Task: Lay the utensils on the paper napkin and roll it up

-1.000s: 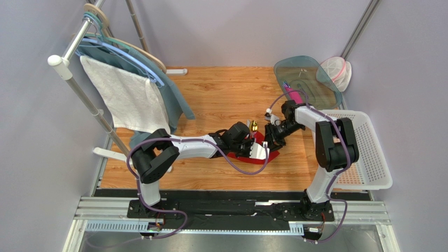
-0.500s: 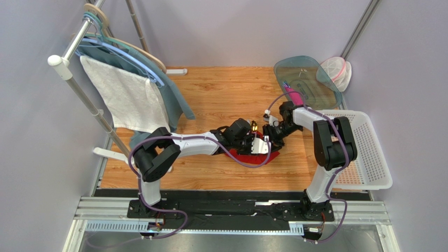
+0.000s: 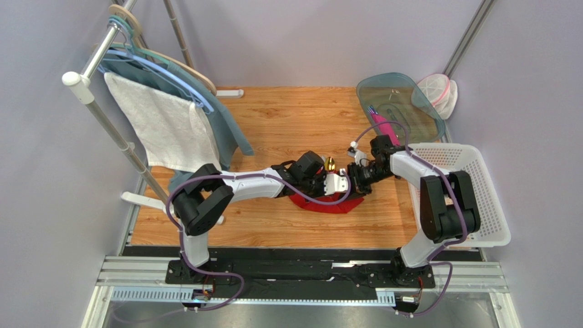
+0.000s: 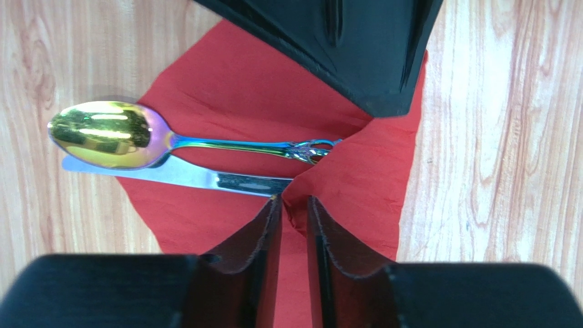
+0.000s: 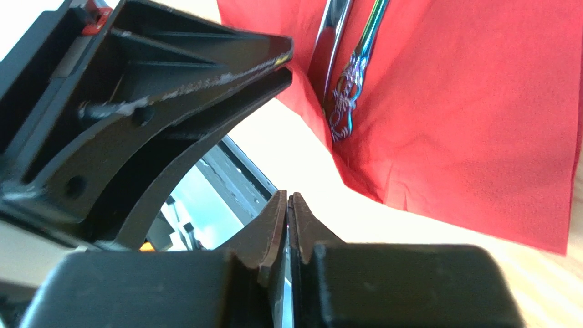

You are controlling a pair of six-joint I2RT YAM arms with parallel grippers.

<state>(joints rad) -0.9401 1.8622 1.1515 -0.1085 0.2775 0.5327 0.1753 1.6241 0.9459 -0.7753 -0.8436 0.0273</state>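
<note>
You are in the rolling step. The slim metal spoon with the iridescent gold bowl and the plain silver metal knife already lie side by side on the thin bright red paper napkin. The napkin sits near the middle of the wood-grain tabletop.

In the left wrist view, the utensils' heads stick out past the napkin's 9 o'clock edge. Their handle ends meet a raised fold at 3 o'clock.

Your left end effector has its fingers a narrow gap apart, right at that crease. You cannot tell from here whether they actually pinch the paper. Your right end effector is pressed together with nothing visible between its fingers. It hangs over bare tabletop just beside the napkin's edge.

The next move likely calls for a sure hold on the loose fold, then carrying it across the cutlery without sliding the pieces. The right end effector would have to spread before it can help.

Compared with a second ago, from overhead:
- The left end effector has moved toward 1 o'clock, close against the right one.
- The red flap that stood between them no longer shows.
- The right elbow has swung toward 3 o'clock, over the white perforated plastic basket.
</note>
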